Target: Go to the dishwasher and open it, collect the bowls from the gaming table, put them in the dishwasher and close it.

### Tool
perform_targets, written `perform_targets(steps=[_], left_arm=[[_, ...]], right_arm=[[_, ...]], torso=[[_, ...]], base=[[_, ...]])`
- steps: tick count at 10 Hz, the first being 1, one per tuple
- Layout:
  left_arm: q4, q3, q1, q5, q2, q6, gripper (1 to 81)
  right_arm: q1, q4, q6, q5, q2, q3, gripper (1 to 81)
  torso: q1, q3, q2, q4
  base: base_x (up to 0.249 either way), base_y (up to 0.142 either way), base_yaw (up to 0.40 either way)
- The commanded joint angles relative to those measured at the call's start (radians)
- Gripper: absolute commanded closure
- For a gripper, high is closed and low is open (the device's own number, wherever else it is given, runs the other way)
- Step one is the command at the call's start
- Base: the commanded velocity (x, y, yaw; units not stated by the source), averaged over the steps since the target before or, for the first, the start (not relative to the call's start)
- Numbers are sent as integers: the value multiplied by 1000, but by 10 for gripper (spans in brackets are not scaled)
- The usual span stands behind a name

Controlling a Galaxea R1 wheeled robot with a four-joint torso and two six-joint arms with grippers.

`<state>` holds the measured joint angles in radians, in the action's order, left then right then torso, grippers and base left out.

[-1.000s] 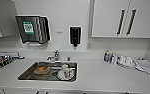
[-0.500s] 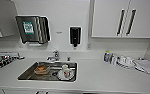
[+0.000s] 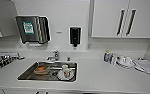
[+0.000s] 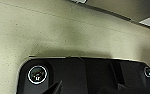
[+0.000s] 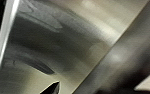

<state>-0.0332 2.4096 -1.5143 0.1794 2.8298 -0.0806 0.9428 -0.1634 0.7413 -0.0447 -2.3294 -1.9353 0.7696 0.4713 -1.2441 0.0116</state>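
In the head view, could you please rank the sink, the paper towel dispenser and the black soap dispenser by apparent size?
1. Sink
2. Paper towel dispenser
3. Black soap dispenser

The sink lies nearer the camera, which may enlarge it.

The dish rack (image 3: 1, 61) is cut off at the head view's left edge. Small items (image 3: 117, 60) beside the blue-capped bottle (image 3: 106, 56) blur together. What lies in the sink (image 3: 28, 75) under the mug (image 3: 65, 70) stays unclear.
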Motion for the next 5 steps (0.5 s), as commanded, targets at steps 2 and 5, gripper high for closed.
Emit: perform_targets(steps=[2,5], left_arm=[[-7,-9,44,-14,-4,2,10],[-7,-9,44,-14,-1,2,10]], right_arm=[[55,48,-109,289,2,0,10],[80,47,-148,286,-1,4,10]], torso=[[0,0,0,0],[0,0,0,0]], base=[[0,0,0],[0,0,0]])
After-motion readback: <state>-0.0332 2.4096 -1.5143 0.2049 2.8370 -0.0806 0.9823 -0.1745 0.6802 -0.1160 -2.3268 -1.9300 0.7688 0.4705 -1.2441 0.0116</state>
